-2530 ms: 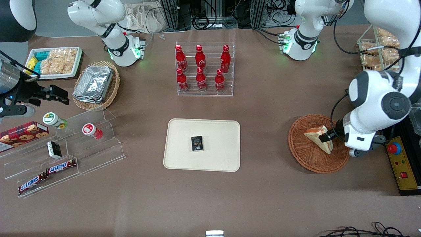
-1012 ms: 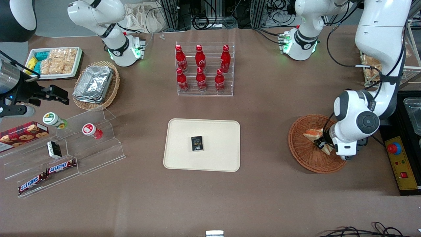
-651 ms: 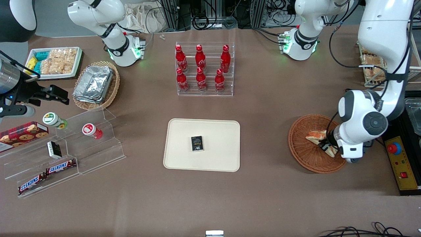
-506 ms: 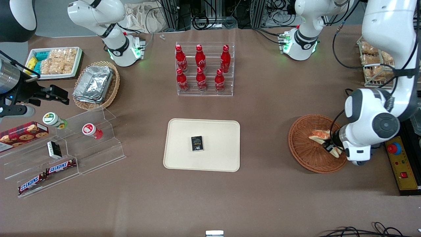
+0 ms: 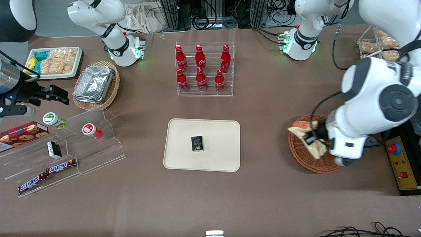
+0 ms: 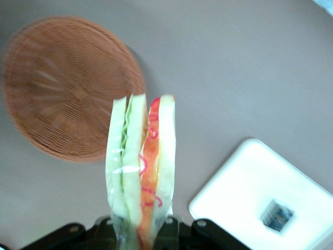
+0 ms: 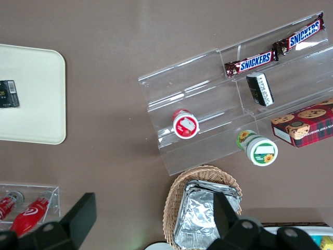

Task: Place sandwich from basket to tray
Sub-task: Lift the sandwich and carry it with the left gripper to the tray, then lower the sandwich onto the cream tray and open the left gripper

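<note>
Glossy white arm (image 5: 361, 95) with a dark grey round joint cap (image 5: 396, 102); black gripper (image 5: 310, 137) at the frame's right.

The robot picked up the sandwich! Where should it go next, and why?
Probably sideways toward the tray. The gripper is shut on the sandwich and holds it above the basket, which is empty in the wrist view. The tray holds only a small dark box, so there's bare room beside it.
</note>
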{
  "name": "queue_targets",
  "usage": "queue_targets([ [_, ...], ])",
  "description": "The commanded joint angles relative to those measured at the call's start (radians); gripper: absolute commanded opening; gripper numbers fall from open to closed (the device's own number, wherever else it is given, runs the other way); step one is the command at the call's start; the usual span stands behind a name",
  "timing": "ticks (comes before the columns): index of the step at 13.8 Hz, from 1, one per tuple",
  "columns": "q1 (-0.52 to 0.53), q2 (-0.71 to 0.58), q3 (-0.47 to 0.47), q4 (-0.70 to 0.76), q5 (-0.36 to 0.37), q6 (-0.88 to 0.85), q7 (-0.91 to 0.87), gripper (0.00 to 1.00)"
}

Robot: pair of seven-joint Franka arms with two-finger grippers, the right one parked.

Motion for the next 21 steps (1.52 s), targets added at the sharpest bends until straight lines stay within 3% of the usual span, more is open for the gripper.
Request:
queue_targets([
  [1, -0.133, 0.168, -0.008, 0.129, 0.007, 0.032, -0.029, 0.00],
  [6, -0.301, 0.360, -0.005, 0.120, 0.022, 0.263, -0.001, 0.00],
  [11, -0.352, 0.455, -0.005, 0.066, 0.166, 0.327, 0.036, 0.00],
  [14, -0.354, 0.463, -0.007, 0.066, 0.183, 0.336, 0.034, 0.00],
  [15, -0.351, 0.464, -0.007, 0.066, 0.180, 0.339, 0.031, 0.27],
  [16, -0.351, 0.473, -0.007, 0.066, 0.182, 0.341, 0.040, 0.71],
  [17, -0.354, 0.480, -0.005, 0.066, 0.185, 0.341, 0.036, 1.00],
  [21, -0.345, 0.405, -0.007, 0.066, 0.174, 0.298, 0.028, 1.00],
])
